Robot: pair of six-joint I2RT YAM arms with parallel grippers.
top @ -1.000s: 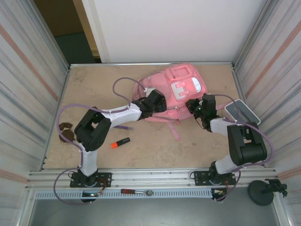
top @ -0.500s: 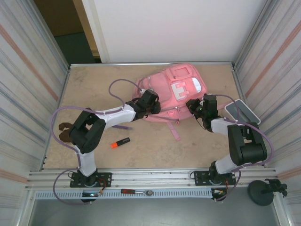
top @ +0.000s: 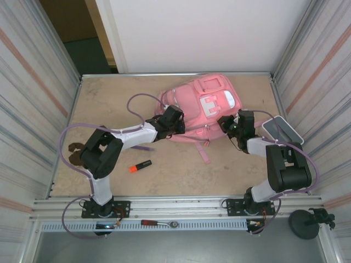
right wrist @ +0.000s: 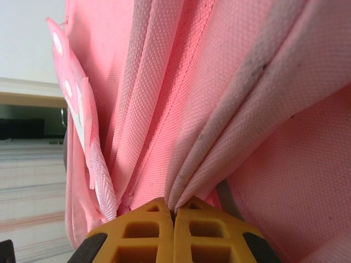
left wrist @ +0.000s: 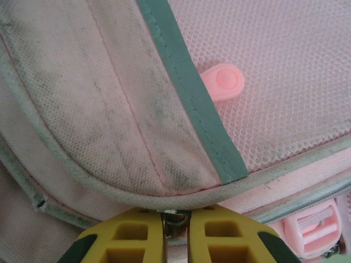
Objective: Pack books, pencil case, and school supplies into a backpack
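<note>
Saw the pink backpack (top: 205, 104) lying flat at the far middle of the desk (top: 109, 98). Found the left jaws pinched almost together on a small metal zip pull (left wrist: 175, 217) at the backpack's near left seam. Found the right jaws clenched on a fold of the backpack's fabric at its near right edge. Noted the marker (top: 140, 165) lying on the desk, well apart from the backpack.

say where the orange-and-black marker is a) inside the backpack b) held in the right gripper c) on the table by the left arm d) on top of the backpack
c, the marker lies on the table beside the left arm, on the near side of the backpack.
</note>
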